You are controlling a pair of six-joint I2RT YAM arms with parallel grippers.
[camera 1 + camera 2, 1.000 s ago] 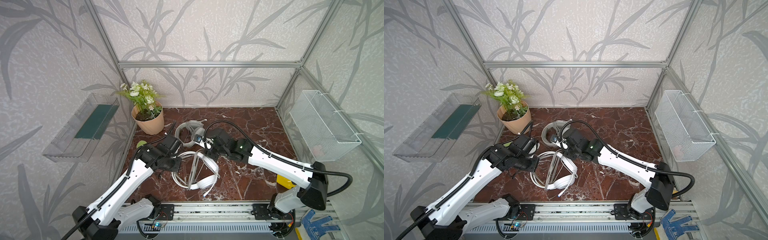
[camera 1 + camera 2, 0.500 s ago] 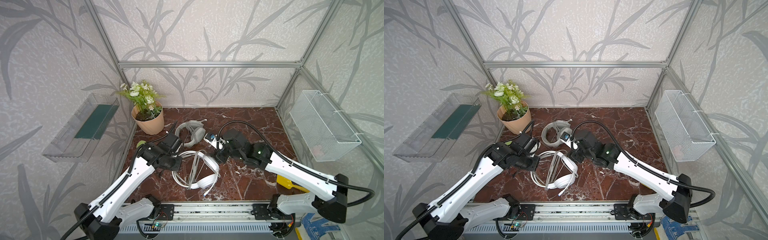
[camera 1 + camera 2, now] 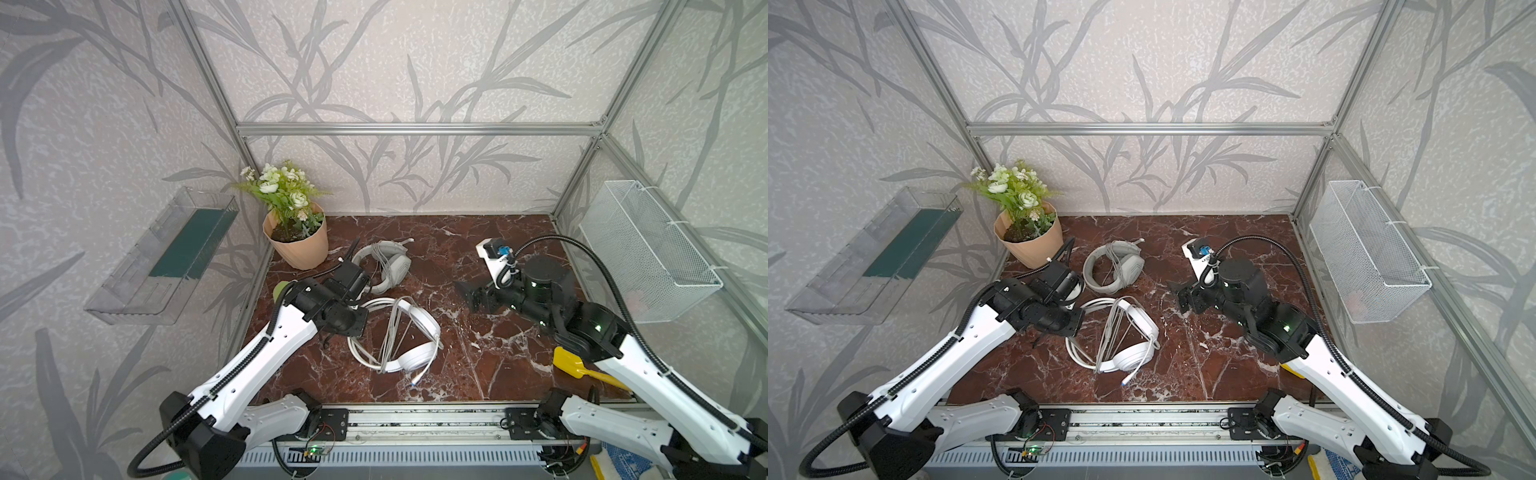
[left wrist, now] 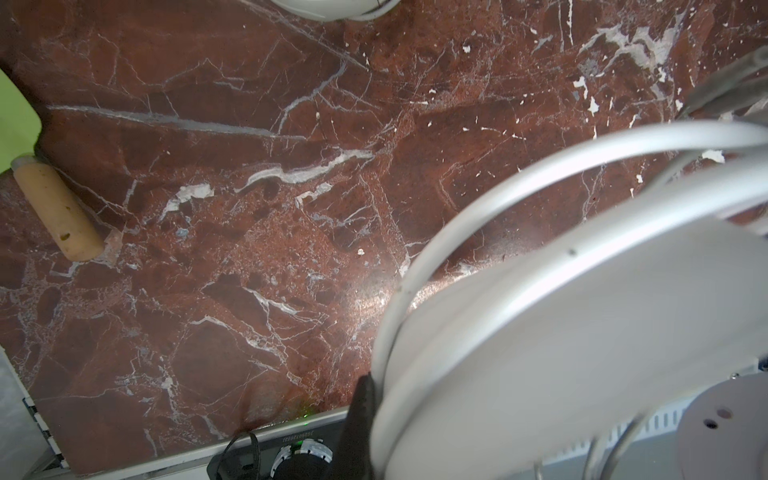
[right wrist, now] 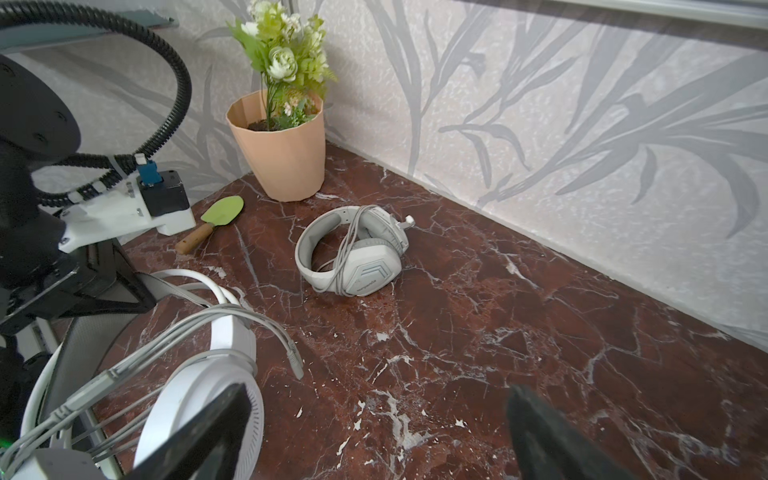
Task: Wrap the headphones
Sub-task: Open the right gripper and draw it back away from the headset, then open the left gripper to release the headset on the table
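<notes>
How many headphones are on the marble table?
2. The greyish-white headset lies near the flowerpot at the back; the glossy white headset is in front of it. A third could be hidden, but none shows.

The right hand (image 3: 464, 296) has backed way off. A second ago it was tucked in at the top of the white headset (image 3: 413, 356), right by the grey headset (image 3: 392, 266). Now it's well apart from both, out over bare desk (image 3: 457, 365) toward the right side. Its jaws have spread wide, nothing between them. The right arm (image 3: 648, 374) has pulled back toward the right too.
</notes>
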